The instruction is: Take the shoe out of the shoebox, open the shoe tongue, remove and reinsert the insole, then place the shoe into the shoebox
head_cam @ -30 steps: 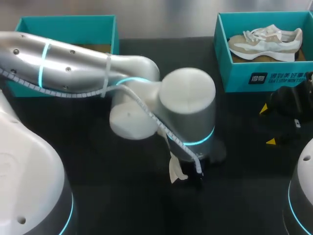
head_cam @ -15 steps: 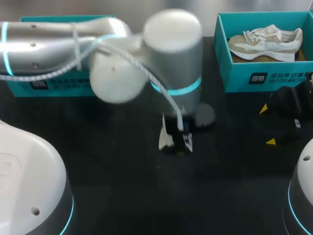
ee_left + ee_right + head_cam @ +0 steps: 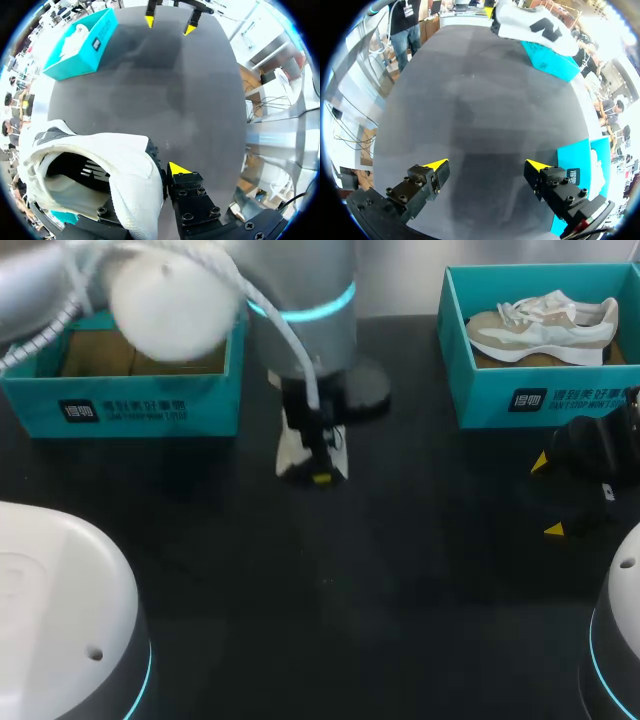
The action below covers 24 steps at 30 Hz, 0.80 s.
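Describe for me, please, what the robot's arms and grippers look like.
The left arm is a silver-grey tube of rounded joints with cyan light rings and a white spiral-wrapped cable. The right arm shows a white rounded shell with a cyan ring. The left gripper and right gripper are black bolted blocks with yellow wedge tips.

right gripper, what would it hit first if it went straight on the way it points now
Most likely the bare table: the right gripper, fingers open, is angled down at it. The shoe lies farther along that line, but depth is unclear.
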### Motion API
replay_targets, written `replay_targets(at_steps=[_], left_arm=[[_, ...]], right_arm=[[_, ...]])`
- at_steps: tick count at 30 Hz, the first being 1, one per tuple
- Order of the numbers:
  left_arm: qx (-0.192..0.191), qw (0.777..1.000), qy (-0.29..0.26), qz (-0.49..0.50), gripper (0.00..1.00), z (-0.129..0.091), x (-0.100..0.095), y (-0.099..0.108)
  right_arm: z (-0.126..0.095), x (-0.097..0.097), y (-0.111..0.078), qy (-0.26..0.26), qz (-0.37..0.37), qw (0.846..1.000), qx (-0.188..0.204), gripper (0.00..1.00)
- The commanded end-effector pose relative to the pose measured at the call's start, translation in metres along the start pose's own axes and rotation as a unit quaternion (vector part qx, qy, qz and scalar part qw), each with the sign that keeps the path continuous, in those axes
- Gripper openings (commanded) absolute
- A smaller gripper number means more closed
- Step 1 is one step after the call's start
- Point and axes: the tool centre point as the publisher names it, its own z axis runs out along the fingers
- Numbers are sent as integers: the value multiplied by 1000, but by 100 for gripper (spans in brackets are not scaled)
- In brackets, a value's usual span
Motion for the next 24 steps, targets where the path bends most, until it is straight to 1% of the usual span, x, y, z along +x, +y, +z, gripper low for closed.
replay_targets(at_steps=[1, 16, 17, 18, 19, 24], left_arm=[[7, 1000, -1, 1, 0, -47, 0, 15], [7, 1000, -1, 1, 0, -47, 0, 15], [-1, 1000, -7, 5, 0, -47, -2, 16], [-1, 1000, -9, 3, 0, -49, -6, 21], [11, 1000, -4, 4, 0, -54, -13, 28], [-2, 1000, -18, -5, 0, -79, -52, 69]], right_arm=[[1, 1, 1, -1, 0, 1000, 2, 100], [1, 1, 1, -1, 0, 1000, 2, 100], [1, 1, 1, -1, 0, 1000, 2, 100], [1, 1, 1, -1, 0, 1000, 2, 100], [1, 1, 1, -1, 0, 1000, 2, 100], [1, 1, 1, -1, 0, 1000, 2, 100]])
